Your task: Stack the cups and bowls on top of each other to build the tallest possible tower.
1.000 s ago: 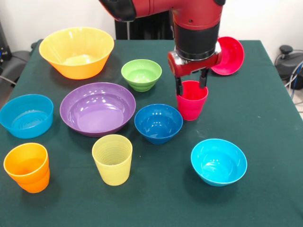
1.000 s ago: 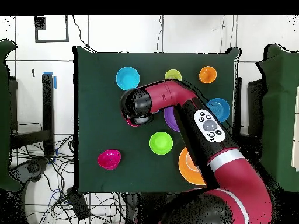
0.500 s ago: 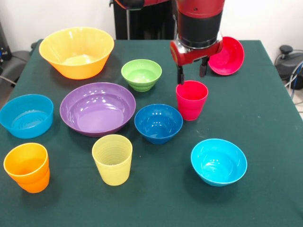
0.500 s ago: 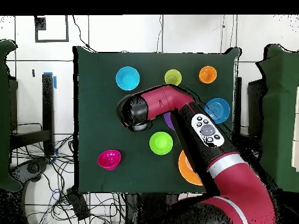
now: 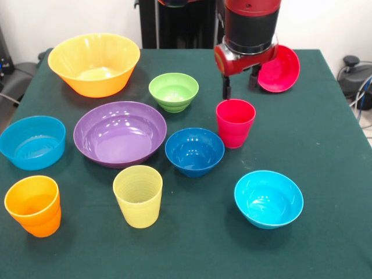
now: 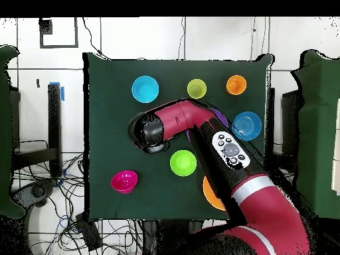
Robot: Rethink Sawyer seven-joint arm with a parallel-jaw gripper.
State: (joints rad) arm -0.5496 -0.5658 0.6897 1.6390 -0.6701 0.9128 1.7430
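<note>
I have the red cup (image 5: 235, 122) standing upright on the green tabletop (image 5: 325, 145), mouth up and on its own, not nested in anything. Right above it hangs my gripper (image 5: 239, 89), clear of the rim, its two dark fingers parted about as wide as the cup's mouth and holding nothing. In the overhead view the arm's wrist covers both the cup and the gripper.

The red bowl (image 5: 281, 68) sits behind the gripper toward the far right corner, tipped up so that its inside faces the camera. Just left of the red cup is the dark blue bowl (image 5: 195, 151), close to it but not touching as far as I can see. The lime green bowl (image 5: 174, 91) lies up and to the left of that, and the wide purple bowl (image 5: 120, 133) sits beside the dark blue one. The large yellow-orange bowl (image 5: 94, 63) is at the far left corner. The cyan bowl (image 5: 268, 199) rests near the front on the right, well apart from the cup. The pale yellow ribbed cup (image 5: 138, 196) stands in front of the purple bowl, the orange cup (image 5: 33, 206) at the front left, and the light blue straight-sided bowl (image 5: 31, 142) just behind it.
</note>
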